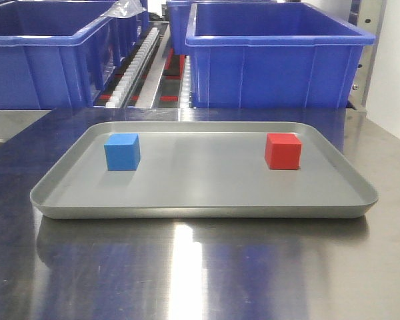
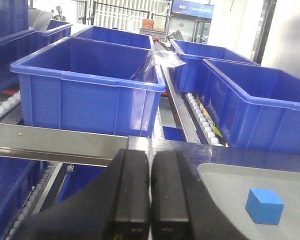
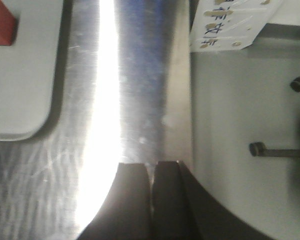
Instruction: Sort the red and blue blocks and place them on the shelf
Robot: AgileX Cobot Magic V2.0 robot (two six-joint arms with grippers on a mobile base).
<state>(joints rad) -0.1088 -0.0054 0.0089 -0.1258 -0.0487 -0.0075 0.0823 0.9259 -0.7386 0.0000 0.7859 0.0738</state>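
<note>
The blue block (image 1: 122, 152) and the red block (image 1: 283, 151) stand well apart on the grey tray (image 1: 200, 200), each near a side rim. Left gripper (image 2: 150, 192) and right gripper (image 3: 153, 192) are pressed together, holding nothing. The shelf (image 2: 50, 142) rail runs behind the tray.

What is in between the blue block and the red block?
Nothing. Between the blue block and the red block there is only the bare grey floor of the tray, as the front-facing view shows.
</note>
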